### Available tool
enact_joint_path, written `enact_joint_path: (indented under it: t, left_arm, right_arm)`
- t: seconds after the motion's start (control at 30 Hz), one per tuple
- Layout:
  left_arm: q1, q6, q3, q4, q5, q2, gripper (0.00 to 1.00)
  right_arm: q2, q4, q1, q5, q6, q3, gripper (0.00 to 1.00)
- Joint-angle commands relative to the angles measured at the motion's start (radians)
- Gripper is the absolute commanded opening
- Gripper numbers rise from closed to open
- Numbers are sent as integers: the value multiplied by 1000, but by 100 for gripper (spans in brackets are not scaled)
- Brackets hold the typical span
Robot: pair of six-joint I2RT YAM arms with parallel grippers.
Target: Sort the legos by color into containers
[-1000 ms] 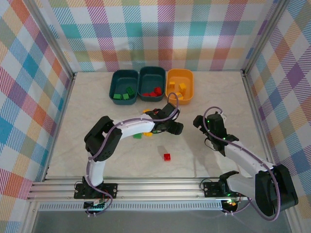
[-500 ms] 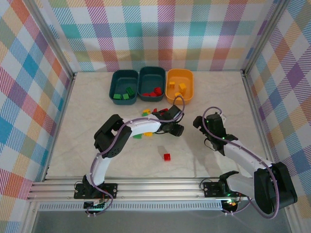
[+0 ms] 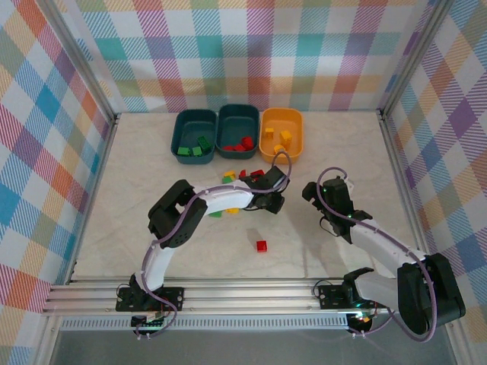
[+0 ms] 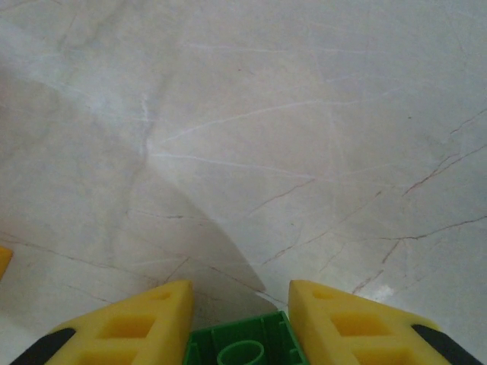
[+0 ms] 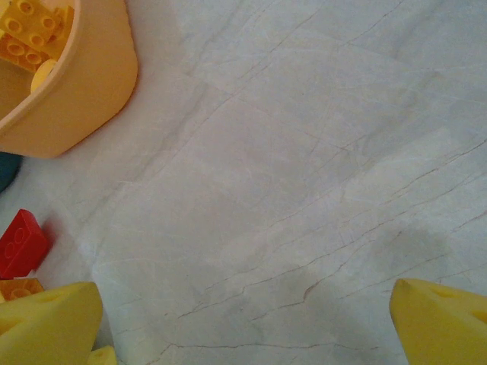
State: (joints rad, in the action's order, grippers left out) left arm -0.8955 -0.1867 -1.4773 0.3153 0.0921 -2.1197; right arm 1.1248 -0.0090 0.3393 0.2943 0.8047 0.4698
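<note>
My left gripper [image 3: 274,202] hangs near the table's middle, shut on a green lego [image 4: 240,346] whose hollow underside shows between the yellow fingers [image 4: 152,319]. My right gripper [image 3: 310,190] stands open over bare table, its fingers [image 5: 46,323] wide apart with nothing between them. At the back stand the containers. One teal tub [image 3: 179,122] holds green legos, a second teal tub [image 3: 239,109] holds red ones, and the orange tub [image 3: 298,125] holds yellow ones. Loose legos lie about: a red one [image 3: 262,245], a green one [image 3: 215,213], a yellow one [image 3: 232,211].
More loose legos sit in front of the tubs, yellow-green [image 3: 228,176] and red [image 3: 255,175]. In the right wrist view the orange tub [image 5: 84,84] is at upper left, with a red lego [image 5: 21,243] and an orange one [image 5: 19,289] at the left edge.
The left arm's elbow has swung to the right while its gripper stayed near the same spot with the green lego. The right arm has not moved.
</note>
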Motion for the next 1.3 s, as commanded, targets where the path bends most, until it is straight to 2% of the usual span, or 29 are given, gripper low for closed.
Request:
enact_joint_path:
  t: [0.0,0.17,0.27,0.33,0.43,0.5,0.63,0.73,0.83,0.97,1.1,1.2,1.27]
  left_arm:
    - [-14,-11,-21,59,20,38,34]
    - [7,-14,-90,103,38,76,33]
    - [63,-12,-149,140,35,84,33]
    - [126,-23,-193,166,27,87,32]
    - [254,-92,-257,196,-35,80,33]
    - [343,-153,-300,212,-81,69,33]
    - [494,-245,-363,233,-94,44,33]
    - [573,-266,-417,245,-50,5,35]
    - [641,-274,-538,317,-30,-88,36]
    - [689,-276,-731,447,-26,-242,36]
    - [696,-237,-787,471,-31,-297,38]
    - [696,-223,-787,472,-16,-282,45]
    - [696,-212,-787,469,-13,-265,54]
  right_arm:
    - [6,11,-9,-12,10,8,97]
    - [4,12,-8,-16,9,10,97]
    - [10,22,-8,-32,5,10,97]
    - [20,51,-9,-70,-13,8,97]
    - [84,173,-3,-302,-115,38,95]
    - [130,221,27,-391,-136,56,93]
    - [137,250,64,-386,-157,58,94]
    - [122,243,64,-367,-159,51,95]
    - [116,237,64,-363,-158,53,95]
    - [118,226,64,-363,-160,57,95]
    - [117,207,64,-372,-179,68,96]
    - [112,201,64,-371,-184,71,96]
    - [112,205,64,-369,-184,69,96]
